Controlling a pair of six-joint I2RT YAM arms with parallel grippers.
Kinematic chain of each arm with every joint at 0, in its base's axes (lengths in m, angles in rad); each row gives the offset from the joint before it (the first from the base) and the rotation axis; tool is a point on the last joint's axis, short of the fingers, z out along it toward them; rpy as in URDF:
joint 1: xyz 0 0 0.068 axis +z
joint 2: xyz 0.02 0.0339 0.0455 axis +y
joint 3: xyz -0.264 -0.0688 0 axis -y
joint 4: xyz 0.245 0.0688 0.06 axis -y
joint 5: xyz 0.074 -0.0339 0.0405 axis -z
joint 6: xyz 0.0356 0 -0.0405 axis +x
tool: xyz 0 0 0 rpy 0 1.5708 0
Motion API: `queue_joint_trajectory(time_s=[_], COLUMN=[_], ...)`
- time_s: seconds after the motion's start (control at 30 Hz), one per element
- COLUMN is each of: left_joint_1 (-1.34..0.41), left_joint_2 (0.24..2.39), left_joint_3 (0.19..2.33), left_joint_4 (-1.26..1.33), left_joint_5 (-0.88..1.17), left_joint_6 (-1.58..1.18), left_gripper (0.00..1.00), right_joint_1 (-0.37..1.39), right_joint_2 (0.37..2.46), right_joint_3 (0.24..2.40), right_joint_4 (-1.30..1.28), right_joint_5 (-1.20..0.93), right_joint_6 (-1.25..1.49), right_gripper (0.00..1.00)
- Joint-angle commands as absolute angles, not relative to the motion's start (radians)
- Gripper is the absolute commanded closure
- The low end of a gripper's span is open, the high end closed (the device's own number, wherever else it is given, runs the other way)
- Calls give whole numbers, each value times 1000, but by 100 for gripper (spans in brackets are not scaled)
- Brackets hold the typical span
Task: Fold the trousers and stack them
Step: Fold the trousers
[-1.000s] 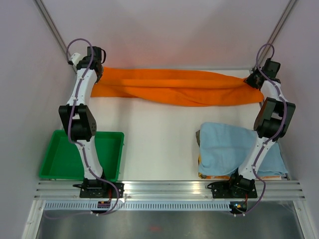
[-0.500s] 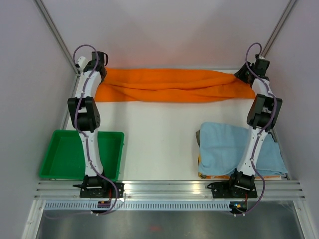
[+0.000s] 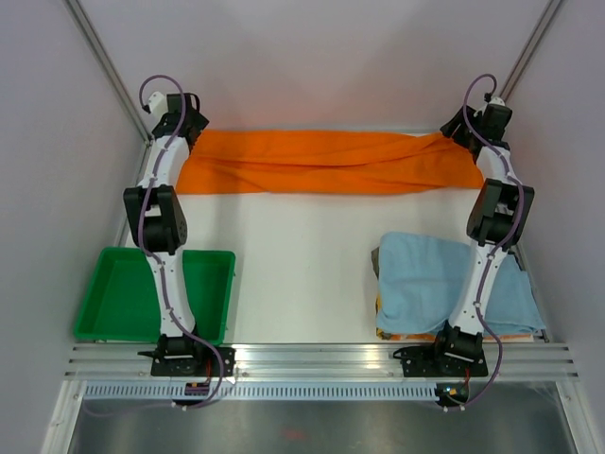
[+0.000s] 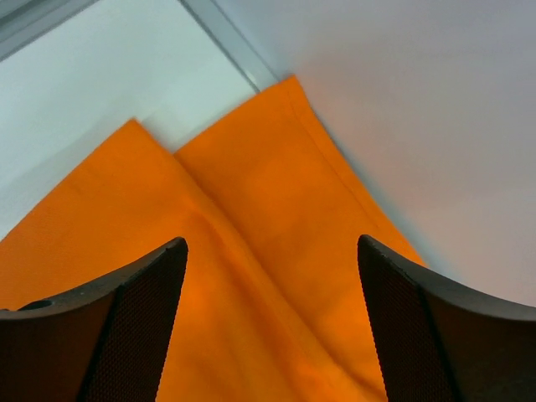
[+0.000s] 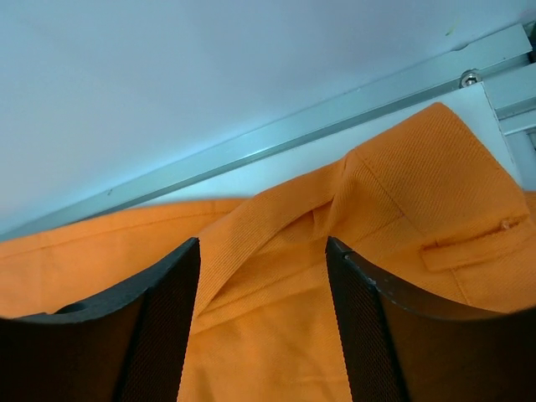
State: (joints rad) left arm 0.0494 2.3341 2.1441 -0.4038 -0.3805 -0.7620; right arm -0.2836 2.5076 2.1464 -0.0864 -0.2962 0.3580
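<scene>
Orange trousers [image 3: 321, 163] lie in a long, flat band between the two grippers, at the far edge of the table [image 3: 302, 255]. One end sits under each tool.

The left gripper [image 4: 270, 251] hangs just above the band's left end with its jaws spread wide and nothing between them. Its dark fingers [image 4: 138, 327] frame the cloth without touching it, as far as the wrist view shows. Below them two layers of fabric overlap, and a soft crease runs from between the fingers away toward two pointed corners at the wall.

The right gripper [image 5: 261, 247] hovers over the other end, and its jaws are also parted and hold nothing. A ribbed fold of fabric rises in the gap between its fingers [image 5: 360, 327]. It looks free of both pads, though the view is too close to be sure. Just right of the right finger is a small stitched tab [image 5: 473, 243], and beyond the fingertips a metal rail [image 5: 335, 117] runs along the table's edge.

From above, both arms reach far forward — each wrist at one end of the band. A few long wrinkles run along the trousers between them.

Nearer the bases, well back from the grippers, a green tray [image 3: 113, 293] sits beside the left arm, and a light blue cloth [image 3: 425, 274] lies folded under the right arm.
</scene>
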Motion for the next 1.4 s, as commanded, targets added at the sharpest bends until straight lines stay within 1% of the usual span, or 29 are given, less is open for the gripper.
queue_joint_trajectory(time_s=[0.0,0.07,0.1,0.17,0.2,0.23,0.3,0.37,0.4,0.43,0.47,0.5,0.67,0.83,0.87,0.9,0.93,0.97,1.0,1.03,1.1,1.13,1.17,1.23,1.37], left_joint_1=[31,25,22,18,20,20,18,18,18,18,20,20,20,18,18,18,18,18,18,20,20,20,20,18,25], left_joint_2=[2126,2024,1991,1904,1882,1864,1844,1865,1877,1893,1911,1960,2140,2279,2293,2304,2330,2341,2358,2394,2442,2468,2524,2580,2606], left_joint_3=[2009,1915,1816,1719,1628,1587,1525,1513,1514,1520,1541,1561,1764,1862,1879,1888,1899,1934,1959,1989,2103,2149,2243,2360,2327], left_joint_4=[-373,-370,-371,-365,-361,-338,-336,-331,-331,-327,-328,-337,-466,-477,-463,-428,-414,-399,-397,-403,-431,-481,-512,-621,-702], left_joint_5=[-327,-304,-290,-267,-264,-262,-262,-258,-252,-239,-218,-209,-227,-218,-207,-196,-178,-175,-173,-169,-175,-176,-167,-144,-117], left_joint_6=[-664,-657,-660,-678,-687,-692,-701,-703,-703,-706,-707,-713,-729,-758,-759,-759,-758,-758,-755,-738,-712,-695,-687,-677,-692], left_gripper=[12,11,11,12,13,17,21,29,37,40,43,44,44,47,49,58,63,69,69,69,69,69,69,69,70], right_joint_1=[-285,-285,-285,-284,-284,-284,-284,-284,-284,-284,-284,-284,-284,-284,-284,-284,-284,-284,-284,-282,-282,-282,-282,-282,-279], right_joint_2=[2340,2268,2243,2166,2145,2123,2085,2086,2092,2100,2115,2123,2166,2267,2285,2301,2334,2351,2365,2391,2417,2434,2441,2457,2448], right_joint_3=[2112,2024,1987,1864,1824,1736,1660,1609,1606,1608,1609,1611,1615,1712,1727,1761,1776,1808,1824,1836,1888,1899,1913,1948,1905], right_joint_4=[-70,-72,-66,-54,-46,-32,-8,-18,-34,-49,-76,-87,-91,-110,-109,-109,-113,-117,-120,-138,-175,-204,-224,-297,-340], right_joint_5=[-327,-337,-350,-347,-330,-325,-298,-281,-272,-258,-250,-239,-178,-160,-160,-163,-167,-172,-173,-172,-172,-172,-164,-138,-153], right_joint_6=[310,299,298,302,307,307,304,288,281,273,268,267,267,268,273,282,288,299,304,305,319,319,321,340,341], right_gripper=[32,31,31,32,31,31,32,35,36,40,46,49,49,48,48,49,50,52,55,63,68,74,75,77,84])
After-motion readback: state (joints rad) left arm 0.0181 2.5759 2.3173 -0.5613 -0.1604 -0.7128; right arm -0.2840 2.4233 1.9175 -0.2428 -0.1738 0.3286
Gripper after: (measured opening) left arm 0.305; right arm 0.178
